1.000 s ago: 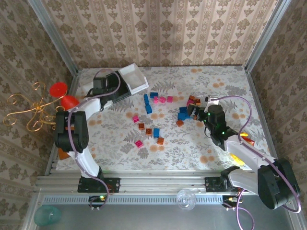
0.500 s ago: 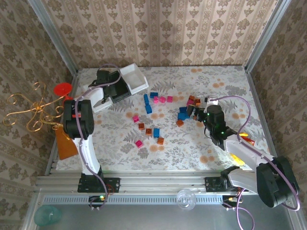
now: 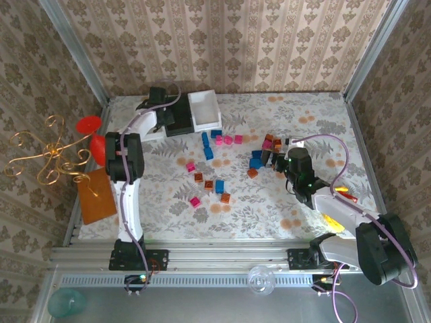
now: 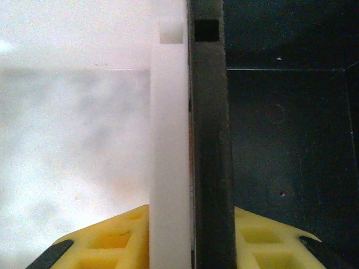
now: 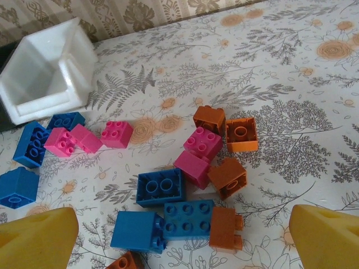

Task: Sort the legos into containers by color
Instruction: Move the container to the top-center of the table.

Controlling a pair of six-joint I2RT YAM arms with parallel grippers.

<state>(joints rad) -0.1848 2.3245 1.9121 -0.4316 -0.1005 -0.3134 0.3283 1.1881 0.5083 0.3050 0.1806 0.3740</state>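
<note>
Three bins stand in a row at the back left: a white bin [image 3: 206,111], a black bin [image 3: 180,121] and a second white bin [image 3: 151,132] partly under the left arm. My left gripper [image 3: 163,108] [image 4: 190,249] is shut on the touching walls of a white bin [image 4: 169,140] and the black bin [image 4: 208,140]. Blue, pink and orange legos lie scattered mid-table [image 3: 209,184], below the bins [image 3: 227,140] and in a cluster [image 3: 266,151]. My right gripper [image 3: 275,160] [image 5: 182,246] hangs open over that cluster, above a blue brick [image 5: 189,217], a pink brick [image 5: 202,143] and an orange brick [image 5: 241,134].
An orange board [image 3: 94,195], red objects [image 3: 89,125] and a gold wire ornament [image 3: 40,158] lie at the table's left edge. A yellow object [image 3: 333,222] lies beside the right arm. Patterned walls close in the back and sides. A clear glass [image 3: 261,279] stands at the front rail.
My left arm has swung right and toward the back, dragging the row of bins with it; the right white bin has shifted right. The right arm has barely moved.
</note>
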